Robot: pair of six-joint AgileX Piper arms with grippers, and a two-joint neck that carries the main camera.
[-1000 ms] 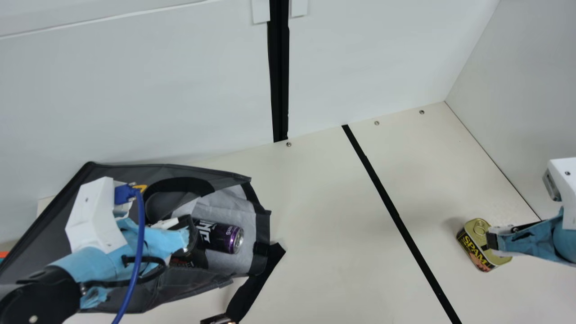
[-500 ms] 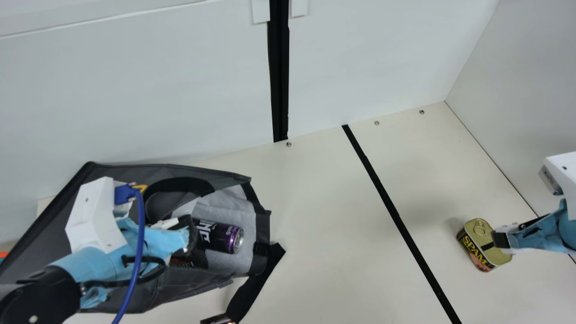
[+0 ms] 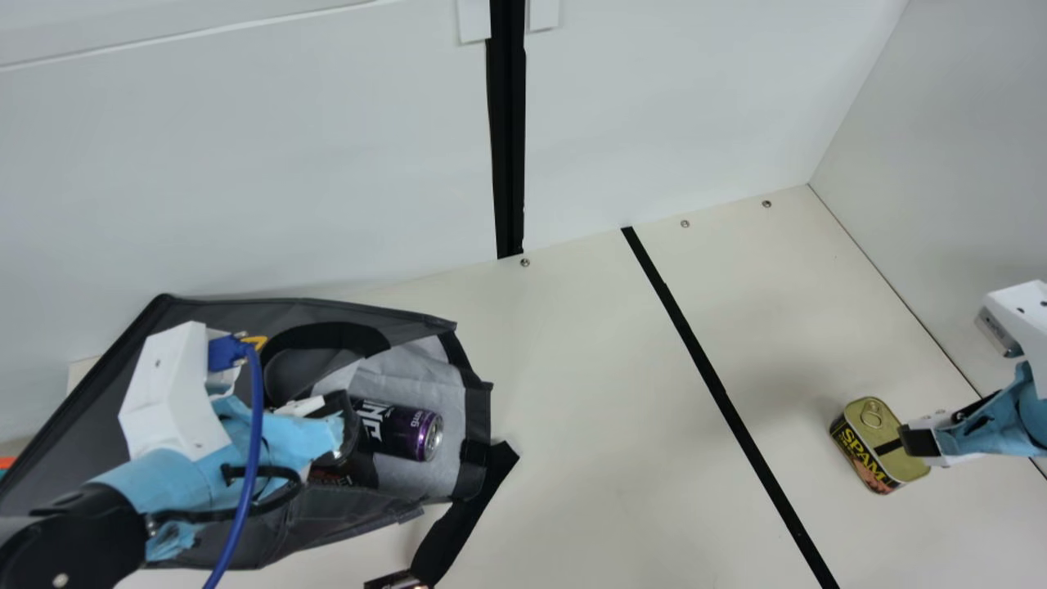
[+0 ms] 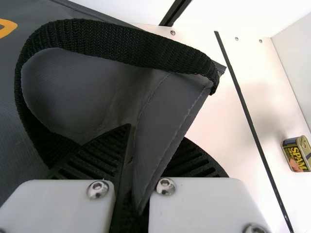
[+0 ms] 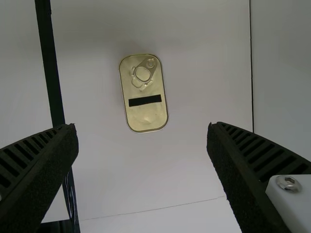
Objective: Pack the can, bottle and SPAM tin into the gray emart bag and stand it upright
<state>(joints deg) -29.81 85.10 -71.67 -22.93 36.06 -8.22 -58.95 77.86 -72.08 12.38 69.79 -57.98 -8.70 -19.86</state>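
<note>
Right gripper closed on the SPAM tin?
No, the right gripper is wide open, and the tin lies on the table with neither finger touching it.

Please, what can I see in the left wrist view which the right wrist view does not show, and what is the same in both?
Left wrist view: the gray bag with its black handle, and the left gripper pinching the bag's edge.

Right wrist view: the right gripper, spread open, with the tin's lid seen nearly face-on.

Both: the SPAM tin, the black line on the cream table, and the side wall.
</note>
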